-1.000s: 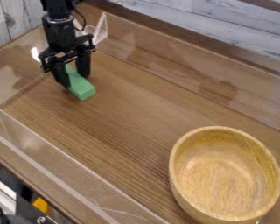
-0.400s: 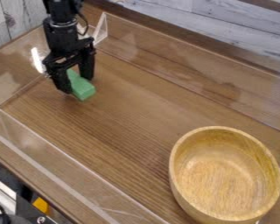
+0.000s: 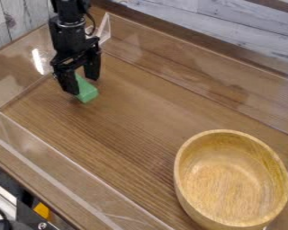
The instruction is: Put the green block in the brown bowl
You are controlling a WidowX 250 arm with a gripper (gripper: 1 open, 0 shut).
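While the black tool (image 3: 78, 78) straddles it with prongs spread at upper left, the small matte green rectangular block (image 3: 85, 90) lies on the wooden bench (image 3: 122, 135), well apart from the round light-brown wooden bowl (image 3: 230, 182) at lower right.

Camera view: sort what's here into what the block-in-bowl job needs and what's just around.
Needed for the job:
- green block, on the table, between the jaws
- brown bowl, empty, near right corner
- gripper, open, down over the block

Just around:
- wooden table
- clear wall panels along the table's edges
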